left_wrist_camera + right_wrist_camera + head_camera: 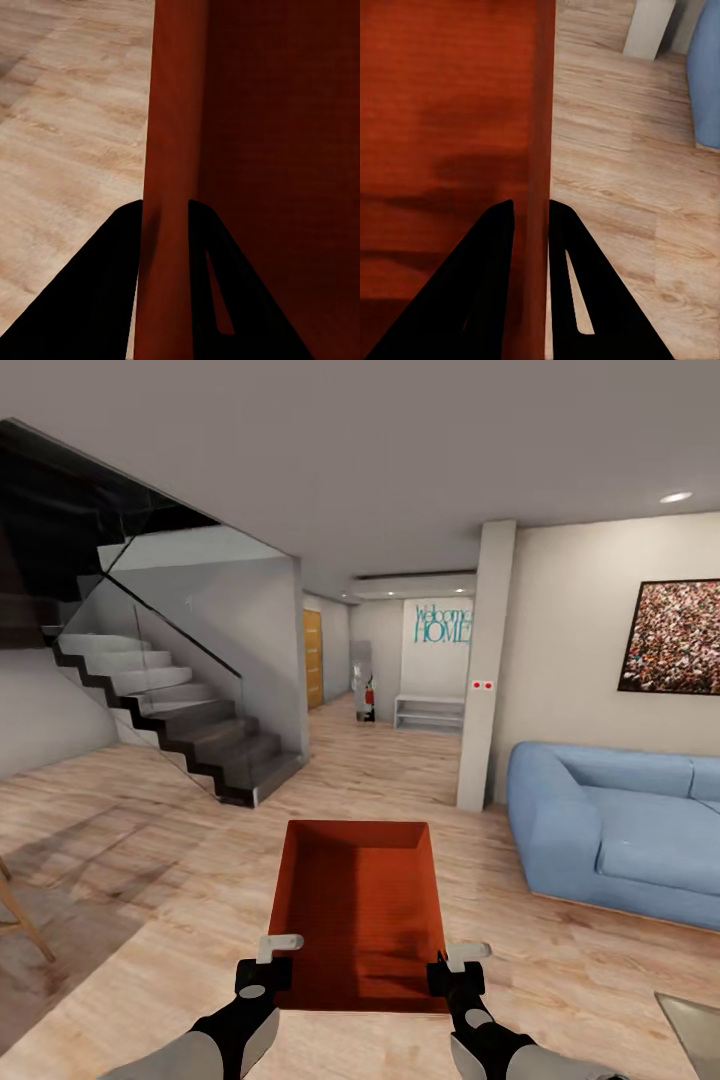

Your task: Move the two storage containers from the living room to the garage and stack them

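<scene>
**Box carried lengthwise toward the hallway**

The red-orange, thin-walled, open-top rectangular container (358, 908) hung above the light wood plank floor (150, 860), its long axis pointing ahead. The left gripper (268, 970) and right gripper (452, 972) each pinched one side wall, equally near.

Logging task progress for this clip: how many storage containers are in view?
1. The storage container is held in front of the robot over the wood floor, the left gripper and right gripper clamping its side walls. A second may be out of frame.
</scene>
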Robot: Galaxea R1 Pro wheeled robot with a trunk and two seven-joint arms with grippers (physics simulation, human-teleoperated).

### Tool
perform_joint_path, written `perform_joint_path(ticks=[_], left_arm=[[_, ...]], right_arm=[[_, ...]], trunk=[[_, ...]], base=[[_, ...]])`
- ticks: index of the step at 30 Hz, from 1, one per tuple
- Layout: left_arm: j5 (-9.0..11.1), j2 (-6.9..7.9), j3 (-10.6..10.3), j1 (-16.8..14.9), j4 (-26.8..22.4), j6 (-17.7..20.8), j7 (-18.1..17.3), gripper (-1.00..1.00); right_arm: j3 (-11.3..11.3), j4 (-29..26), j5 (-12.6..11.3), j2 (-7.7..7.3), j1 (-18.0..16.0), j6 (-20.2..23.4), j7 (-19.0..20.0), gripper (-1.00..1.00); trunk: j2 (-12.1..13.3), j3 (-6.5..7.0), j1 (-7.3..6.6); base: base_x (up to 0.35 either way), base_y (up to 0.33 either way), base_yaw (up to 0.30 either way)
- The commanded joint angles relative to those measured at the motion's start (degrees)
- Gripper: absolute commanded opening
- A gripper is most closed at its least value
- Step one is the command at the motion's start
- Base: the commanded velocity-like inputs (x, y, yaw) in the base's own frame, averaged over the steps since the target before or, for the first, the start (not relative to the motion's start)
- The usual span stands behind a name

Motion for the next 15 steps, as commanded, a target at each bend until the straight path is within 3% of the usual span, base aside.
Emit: perform_joint_path(ticks=[1,15], left_arm=[[-0.5,0.02,3.2,-0.1,-0.2,-0.3,1.2,-1.00],[-0.5,0.02,3.2,-0.1,-0.2,-0.3,1.2,-1.00]], right_arm=[[-0.2,0.1,-0.8,0.00,0.0,-0.1,-0.1,-1.00],[-0.2,0.1,-0.8,0.00,0.0,-0.1,0.0,-1.00]], trunk=[[-0.1,-0.09,0.04],[-0.1,-0.09,0.04]], base=[[0.323,0.003,0.000],[0.324,0.000,0.000]])
